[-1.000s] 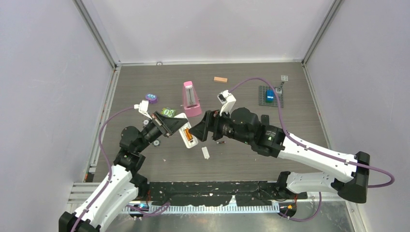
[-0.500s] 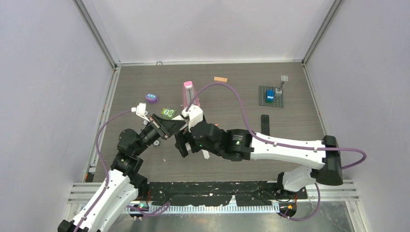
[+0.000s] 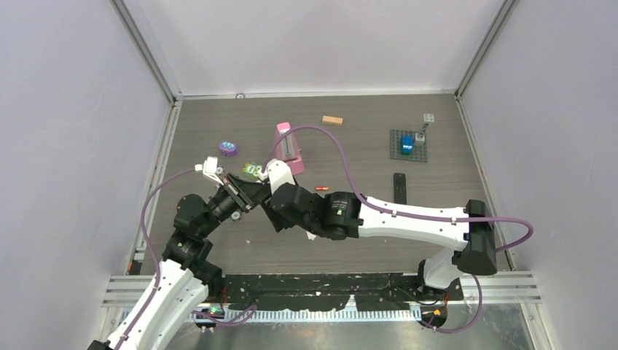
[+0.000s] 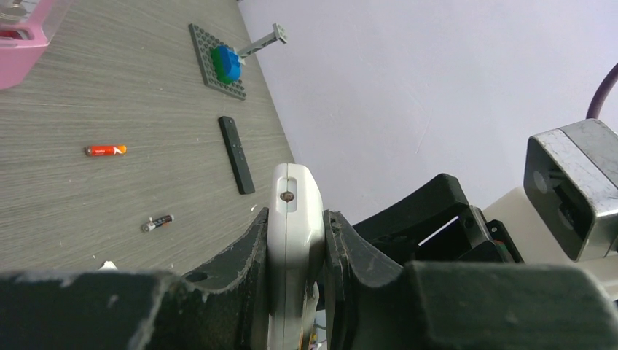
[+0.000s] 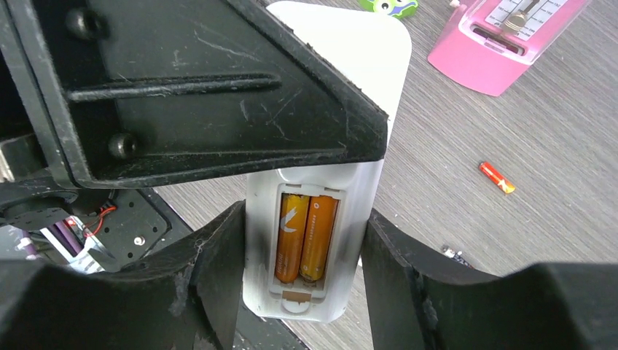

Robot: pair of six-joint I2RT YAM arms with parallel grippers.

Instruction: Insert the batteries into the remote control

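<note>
My left gripper [image 4: 295, 219] is shut on a white remote [image 4: 294, 211] and holds it above the table. In the right wrist view the remote [image 5: 342, 95] has its open compartment facing the camera, with two orange batteries [image 5: 306, 237] lying side by side in it. My right gripper [image 5: 302, 219] is closed on the remote's lower end, its jaws on either side. A red battery [image 4: 106, 150] and a dark battery [image 4: 157, 223] lie on the table. In the top view the two grippers [image 3: 251, 191] [image 3: 271, 205] meet left of centre and hide the remote.
A black remote [image 3: 399, 187] lies at the right. A pink metronome [image 3: 288, 148], a green toy [image 3: 253, 170] and a purple piece [image 3: 229, 148] lie behind the grippers. An orange-tan block [image 3: 332, 120] and a grey brick plate [image 3: 407, 144] stand at the back.
My right arm has moved a little left and turned its gripper, and its jaws are now closed on the held remote. The left gripper has shifted slightly left with the remote.
</note>
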